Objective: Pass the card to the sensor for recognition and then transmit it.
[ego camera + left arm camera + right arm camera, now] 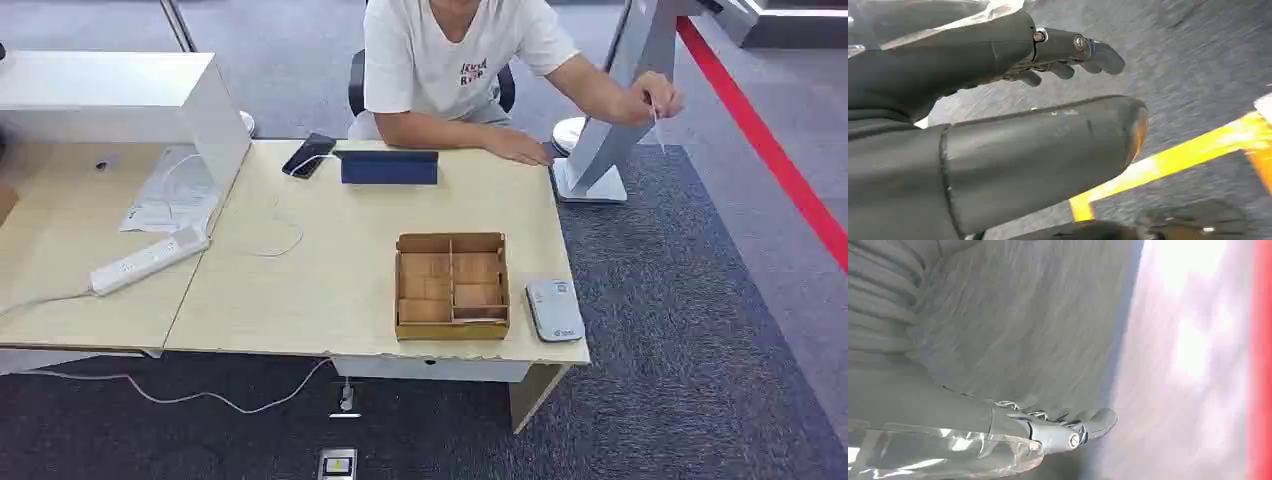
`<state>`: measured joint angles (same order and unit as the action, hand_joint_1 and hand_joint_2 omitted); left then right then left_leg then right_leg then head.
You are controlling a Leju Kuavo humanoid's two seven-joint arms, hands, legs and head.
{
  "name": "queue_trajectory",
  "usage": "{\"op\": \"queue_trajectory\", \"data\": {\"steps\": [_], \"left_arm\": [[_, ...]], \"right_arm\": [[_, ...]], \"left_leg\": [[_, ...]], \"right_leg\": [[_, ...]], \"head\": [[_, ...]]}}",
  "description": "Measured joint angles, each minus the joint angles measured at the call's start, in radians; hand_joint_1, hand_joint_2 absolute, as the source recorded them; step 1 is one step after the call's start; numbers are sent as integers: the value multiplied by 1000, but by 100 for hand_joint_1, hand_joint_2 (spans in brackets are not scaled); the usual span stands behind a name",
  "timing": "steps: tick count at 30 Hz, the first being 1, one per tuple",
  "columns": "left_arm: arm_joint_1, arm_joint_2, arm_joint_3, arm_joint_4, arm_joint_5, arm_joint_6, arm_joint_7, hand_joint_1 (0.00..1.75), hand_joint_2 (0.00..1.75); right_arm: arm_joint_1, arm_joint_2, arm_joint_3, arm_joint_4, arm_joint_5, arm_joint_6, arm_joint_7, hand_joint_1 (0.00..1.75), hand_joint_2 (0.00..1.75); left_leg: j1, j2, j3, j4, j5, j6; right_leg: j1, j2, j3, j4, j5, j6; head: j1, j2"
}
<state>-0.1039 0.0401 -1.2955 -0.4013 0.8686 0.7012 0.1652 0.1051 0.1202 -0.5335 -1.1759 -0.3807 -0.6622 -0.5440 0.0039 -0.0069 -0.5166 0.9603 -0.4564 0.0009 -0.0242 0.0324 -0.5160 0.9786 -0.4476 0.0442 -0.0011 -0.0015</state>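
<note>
one card [656,122], one sensor [555,308], one compartmented box [452,286]

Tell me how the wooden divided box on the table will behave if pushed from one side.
The wooden divided box looks low, wide and flat-bottomed, so it should slide rather than tip. Its thin walls suggest it is light and stiff. It sits close to the table's front edge and beside the card reader, so a sideways push may nudge that.
</note>
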Motion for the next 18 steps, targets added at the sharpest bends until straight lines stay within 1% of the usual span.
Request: {"op": "queue_trajectory", "data": {"steps": [2, 4, 6, 10, 12, 15, 17, 18], "left_arm": [[9, 0, 0, 0, 0, -1, -4, 0, 0], [9, 0, 0, -1, 1, -2, -9, 0, 0], [8, -2, 0, -3, 5, -2, -13, 0, 0], [10, -2, 0, -8, 19, -1, -19, 0, 0], [10, -3, 0, -9, 20, -1, -21, 0, 0], [10, -3, 0, -10, 20, -1, -21, 0, 0], [10, -3, 0, -10, 20, -1, -21, 0, 0], [10, -3, 0, -10, 20, -1, -21, 0, 0]], "right_arm": [[8, 1, 85, -82, 60, 0, -21, 0, 175], [17, 2, 186, -161, 184, 0, -34, 0, 175], [15, 8, 271, -224, 280, 0, -17, 0, 175], [15, 19, 413, -334, 410, 0, 7, 0, 175], [14, 21, 465, -371, 444, 0, 10, 0, 175], [15, 22, 522, -416, 472, -1, 14, 0, 175], [15, 22, 556, -443, 548, -1, 19, 0, 175], [14, 22, 574, -456, 608, -1, 31, 0, 175]], "left_leg": [[0, -2, -2, 0, 1, 0], [1, -2, -2, 0, 2, 0], [1, -2, -1, 0, 2, 0], [1, -3, -2, 0, 2, 0], [2, -3, -2, 0, 2, 0], [2, -2, -2, 0, 2, 0], [2, -2, -3, 0, 2, 0], [2, -2, -3, 0, 2, 0]], "right_leg": [[0, -2, 1, 0, 0, 0], [1, -3, 1, 1, 1, -1], [1, -3, 1, 1, 1, -2], [1, -3, 0, 1, 1, -2], [2, -3, 0, 1, 1, -2], [1, -3, -1, 1, 1, -2], [1, -3, -1, 1, 1, -2], [1, -3, -1, 1, 1, -2]], "head": [[0, 0], [0, 0], [0, 0], [0, 0], [0, 0], [0, 0], [0, 0], [0, 0]]}}
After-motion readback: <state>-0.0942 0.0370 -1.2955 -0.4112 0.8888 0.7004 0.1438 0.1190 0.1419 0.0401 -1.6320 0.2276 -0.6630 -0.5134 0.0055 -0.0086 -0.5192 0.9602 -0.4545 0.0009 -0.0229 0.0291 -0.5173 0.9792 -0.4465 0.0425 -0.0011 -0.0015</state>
